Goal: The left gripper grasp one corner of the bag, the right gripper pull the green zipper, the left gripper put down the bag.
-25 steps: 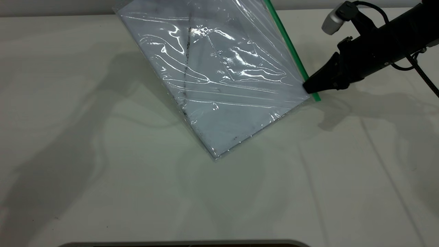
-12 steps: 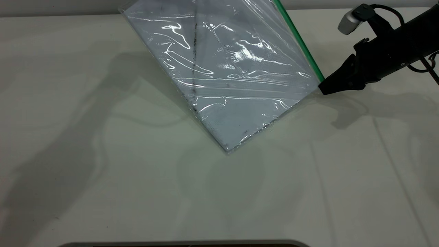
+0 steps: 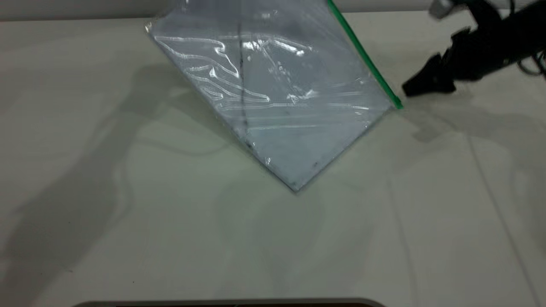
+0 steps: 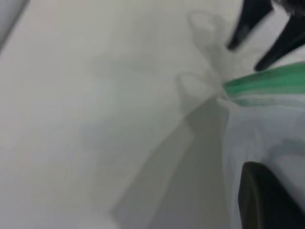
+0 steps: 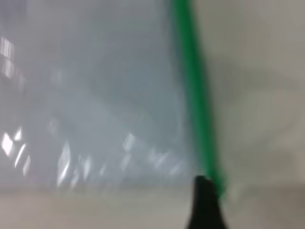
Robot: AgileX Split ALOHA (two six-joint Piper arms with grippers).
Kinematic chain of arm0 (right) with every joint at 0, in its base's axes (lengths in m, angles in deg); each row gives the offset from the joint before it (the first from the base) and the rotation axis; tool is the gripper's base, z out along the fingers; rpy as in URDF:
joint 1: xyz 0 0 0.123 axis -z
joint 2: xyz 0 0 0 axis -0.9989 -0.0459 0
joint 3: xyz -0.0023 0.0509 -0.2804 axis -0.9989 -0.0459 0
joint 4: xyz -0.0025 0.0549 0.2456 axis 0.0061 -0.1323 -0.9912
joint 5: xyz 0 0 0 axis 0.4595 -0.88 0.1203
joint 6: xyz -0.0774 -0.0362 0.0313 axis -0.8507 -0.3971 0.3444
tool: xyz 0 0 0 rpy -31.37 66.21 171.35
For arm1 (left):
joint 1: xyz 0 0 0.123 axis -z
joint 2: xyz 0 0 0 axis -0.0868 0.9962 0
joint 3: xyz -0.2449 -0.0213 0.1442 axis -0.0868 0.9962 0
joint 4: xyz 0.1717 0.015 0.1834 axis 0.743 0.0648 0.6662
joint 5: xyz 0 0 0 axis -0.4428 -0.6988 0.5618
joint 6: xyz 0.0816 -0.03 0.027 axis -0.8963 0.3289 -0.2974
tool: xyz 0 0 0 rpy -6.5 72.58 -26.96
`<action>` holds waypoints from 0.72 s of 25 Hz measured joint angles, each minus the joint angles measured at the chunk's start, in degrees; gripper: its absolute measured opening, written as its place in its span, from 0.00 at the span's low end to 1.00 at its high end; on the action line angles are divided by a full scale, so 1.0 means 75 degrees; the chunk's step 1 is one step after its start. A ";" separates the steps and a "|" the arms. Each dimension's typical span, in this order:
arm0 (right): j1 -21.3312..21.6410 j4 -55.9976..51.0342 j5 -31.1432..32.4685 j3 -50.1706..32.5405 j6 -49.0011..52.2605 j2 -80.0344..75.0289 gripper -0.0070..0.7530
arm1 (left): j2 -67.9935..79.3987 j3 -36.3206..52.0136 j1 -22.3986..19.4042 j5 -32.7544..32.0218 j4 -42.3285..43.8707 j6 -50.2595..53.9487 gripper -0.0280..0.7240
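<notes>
Hanging tilted over the table [image 3: 128,238], the bag [image 3: 273,106] has its top end out of the outside camera's view and its lowest corner right down at the tabletop, though whether it touches I can't tell. The green zipper [image 3: 362,59] runs along the bag's edge on the right arm's side, ending at a corner just beside the right gripper [image 3: 407,89].

That right gripper sits a small gap away from the zipper's end, not touching it. In the left wrist camera you can see its two dark jaw tips spread apart just past the green strip [image 4: 267,83], nothing between them. In its own wrist camera only one dark tip [image 5: 205,205] shows, right next to the zipper [image 5: 193,95].

The left gripper [image 4: 267,200] is only a dark shape at the edge of its own camera, against the clear plastic [image 4: 267,133]. Can't tell how its jaws stand from that.

Nothing sits between the right jaws and the zipper end. A dark vertical streak [image 3: 242,81] runs down the bag, and a dark curved edge [image 3: 230,302] pokes in at the near side of the table.
</notes>
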 joint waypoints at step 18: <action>0.0000 0.3353 0.1533 -0.0080 0.5334 0.5420 0.75 | -0.0164 0.0062 0.0249 -0.0194 0.1605 0.3006 0.77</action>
